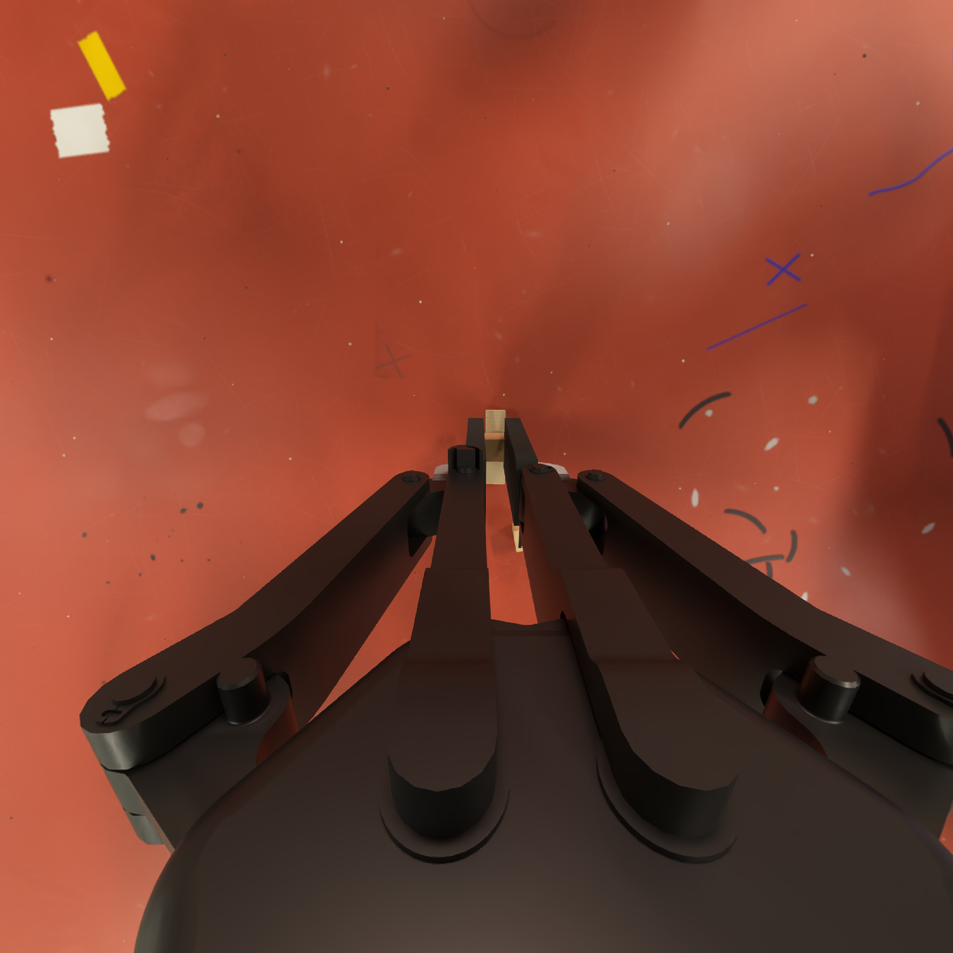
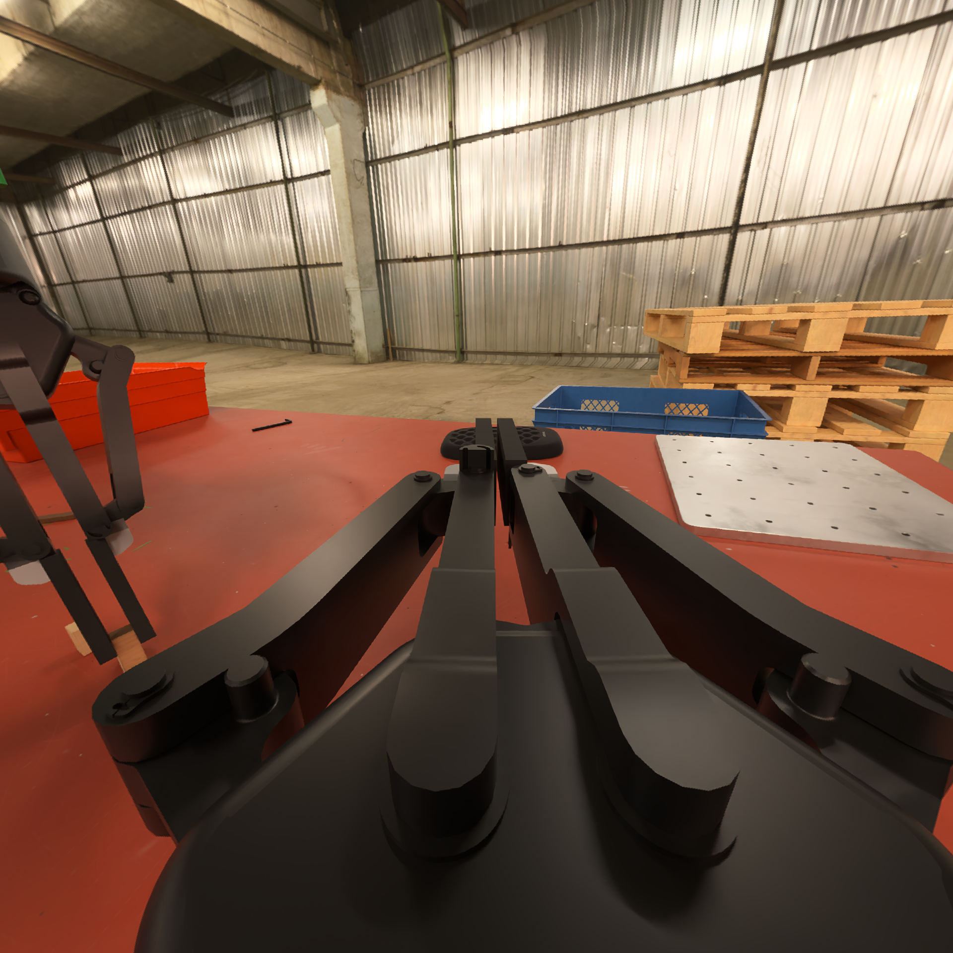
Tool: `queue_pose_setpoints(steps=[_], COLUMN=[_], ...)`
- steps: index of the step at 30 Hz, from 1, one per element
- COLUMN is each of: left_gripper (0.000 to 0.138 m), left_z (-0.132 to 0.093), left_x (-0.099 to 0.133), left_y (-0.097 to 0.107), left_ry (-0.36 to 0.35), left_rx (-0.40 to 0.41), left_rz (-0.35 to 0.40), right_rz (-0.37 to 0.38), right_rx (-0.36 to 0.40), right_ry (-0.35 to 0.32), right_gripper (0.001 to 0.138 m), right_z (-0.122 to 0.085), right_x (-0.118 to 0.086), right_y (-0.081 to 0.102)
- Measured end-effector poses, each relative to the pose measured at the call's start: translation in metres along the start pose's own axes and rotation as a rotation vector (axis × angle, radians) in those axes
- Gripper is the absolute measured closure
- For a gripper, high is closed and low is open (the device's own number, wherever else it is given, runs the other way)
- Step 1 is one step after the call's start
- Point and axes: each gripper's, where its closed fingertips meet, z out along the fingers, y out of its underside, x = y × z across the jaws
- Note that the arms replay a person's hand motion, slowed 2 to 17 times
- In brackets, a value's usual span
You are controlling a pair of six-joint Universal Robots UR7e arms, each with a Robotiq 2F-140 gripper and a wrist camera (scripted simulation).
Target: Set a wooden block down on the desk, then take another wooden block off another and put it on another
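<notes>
Left gripper [image 1: 496,438]: pointed down at the red desk [image 1: 309,309]; fingers clamped on a pale wooden block [image 1: 495,422], which shows in the narrow gap between the pads; from the right wrist view the same gripper [image 2: 111,644] stands at about 8 o'clock, its tips at desk level with blocks [image 2: 129,651] around them; whether the gripped block rests on the desk or on another block, I cannot tell.
Right gripper [image 2: 494,433]: held level above the desk; fingers pressed together on nothing.
Desk marks: yellow tape [image 1: 101,65] and white tape [image 1: 80,130] at 10 o'clock in the left wrist view; blue cross [image 1: 783,269] at 2 o'clock.
Desk objects, right wrist view: black mesh pad [image 2: 541,442] at 12 o'clock, just past the fingertips; drilled metal plate [image 2: 804,490] at 3 o'clock; black hex key [image 2: 272,425] at 11 o'clock.
Surroundings: blue crate [image 2: 650,412] and stacked pallets [image 2: 804,361] at 1 to 2 o'clock; orange bin [image 2: 154,392] at 10 o'clock.
</notes>
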Motion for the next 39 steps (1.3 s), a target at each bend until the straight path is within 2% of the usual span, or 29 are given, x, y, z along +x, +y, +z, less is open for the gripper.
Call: queue_pose_setpoints(steps=[29,39], left_gripper=[0.120,0.119], left_z=[0.0026,-0.0028], left_x=[0.0081,0.0068], left_y=[0.0076,0.0088], left_ry=[0.025,0.000], left_rx=[0.019,0.051], left_rz=[-0.044,-0.067], right_rz=[0.000,-0.002], right_rx=[-0.011,-0.010], right_ry=[-0.007,-0.007], right_gripper=[0.136,0.136], right_z=[0.0013,0.0011], right_x=[-0.0018,-0.0020], right_y=[0.0027,0.0024])
